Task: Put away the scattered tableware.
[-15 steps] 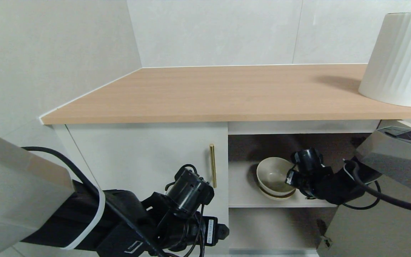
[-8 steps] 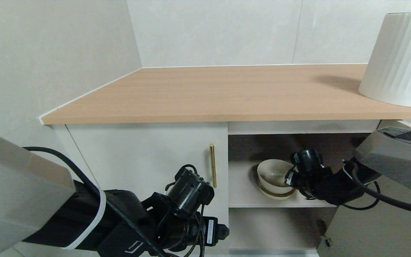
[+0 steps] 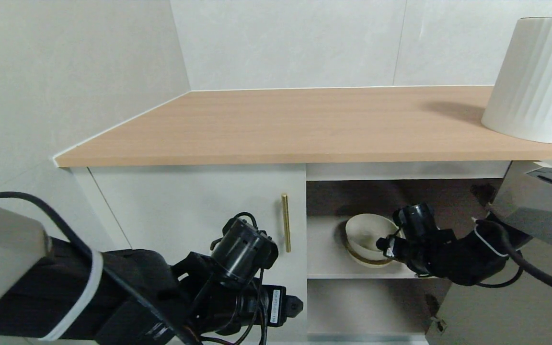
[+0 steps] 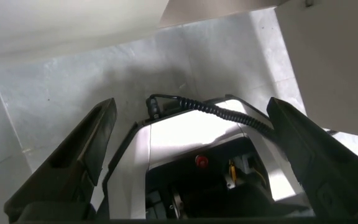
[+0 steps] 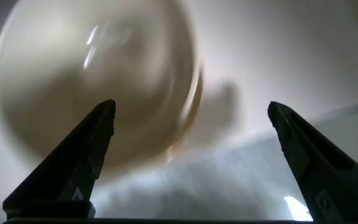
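Two cream bowls (image 3: 366, 235) sit nested on the middle shelf (image 3: 324, 258) of the open cabinet; the lower one has a brownish rim. In the right wrist view the top bowl (image 5: 92, 81) lies just past the fingertips, not touched. My right gripper (image 3: 384, 243) hovers at the bowl's right rim, open and holding nothing (image 5: 191, 115). My left gripper (image 3: 294, 304) hangs low in front of the closed left door, open and holding nothing (image 4: 191, 109).
The left cabinet door (image 3: 194, 206) is closed and has a gold handle (image 3: 285, 222). A tall white ribbed container (image 3: 534, 76) stands on the wooden countertop (image 3: 281, 124) at the right. The open right door (image 3: 501, 311) hangs beside the lower shelf.
My right gripper set the tilted bowl down into the lower bowl, let go and drew back to the right. The left arm rose slightly and shifted slightly left.
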Motion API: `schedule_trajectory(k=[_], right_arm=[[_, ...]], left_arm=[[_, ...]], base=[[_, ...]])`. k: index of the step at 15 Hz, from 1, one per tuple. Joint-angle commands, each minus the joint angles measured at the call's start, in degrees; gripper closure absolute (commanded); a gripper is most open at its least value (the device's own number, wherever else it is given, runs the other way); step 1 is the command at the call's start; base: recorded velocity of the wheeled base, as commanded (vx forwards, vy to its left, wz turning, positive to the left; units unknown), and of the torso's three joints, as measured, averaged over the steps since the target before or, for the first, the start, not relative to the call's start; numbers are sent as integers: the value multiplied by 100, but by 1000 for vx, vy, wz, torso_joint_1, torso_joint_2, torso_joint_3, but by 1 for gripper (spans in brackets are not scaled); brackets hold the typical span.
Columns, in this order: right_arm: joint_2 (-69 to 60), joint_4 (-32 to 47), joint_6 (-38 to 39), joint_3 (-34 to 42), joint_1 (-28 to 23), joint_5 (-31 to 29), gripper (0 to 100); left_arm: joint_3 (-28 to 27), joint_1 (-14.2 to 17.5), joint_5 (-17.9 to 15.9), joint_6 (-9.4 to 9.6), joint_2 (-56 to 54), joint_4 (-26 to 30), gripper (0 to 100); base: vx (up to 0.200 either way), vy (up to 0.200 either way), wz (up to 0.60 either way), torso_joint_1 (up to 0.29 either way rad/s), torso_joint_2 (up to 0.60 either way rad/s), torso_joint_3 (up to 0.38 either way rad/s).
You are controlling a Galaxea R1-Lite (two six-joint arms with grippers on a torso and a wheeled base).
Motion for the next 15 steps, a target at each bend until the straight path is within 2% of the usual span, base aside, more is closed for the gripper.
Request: schedule_trajectory(k=[1, 3, 5, 7, 9, 10, 11, 15], right_arm=[[-943, -3, -489, 718, 239, 498, 0], [-1532, 32, -929, 1078, 239, 867, 0], [-2103, 348, -1201, 1245, 292, 902, 0], [-3448, 1886, -1377, 1184, 617, 1025, 0], [-4151, 2642, -1430, 955, 687, 1052, 0], [-4951, 3644, -1403, 806, 784, 1060, 0], [-5109, 4031, -1394, 797, 775, 1113, 0], [-5241, 4127, -1175, 1025, 793, 1025, 0]], left_arm=[[1, 55, 6, 149, -878, 271, 0], [10, 72, 6, 184, -1432, 499, 0], [89, 160, 15, 211, -1924, 772, 0], [370, 310, 6, 307, -2741, 930, 0], [564, 600, 6, 536, -3049, 930, 0], [924, 1048, 138, 852, -3427, 921, 0], [1029, 1136, 200, 896, -3559, 921, 0], [1170, 1276, 191, 896, -3761, 895, 0]], base=[[0, 0, 0, 0, 0, 0], [0, 0, 0, 0, 0, 0], [0, 0, 0, 0, 0, 0], [0, 0, 0, 0, 0, 0], [0, 0, 0, 0, 0, 0], [0, 0, 0, 0, 0, 0], [0, 0, 0, 0, 0, 0], [0, 0, 0, 0, 0, 0]])
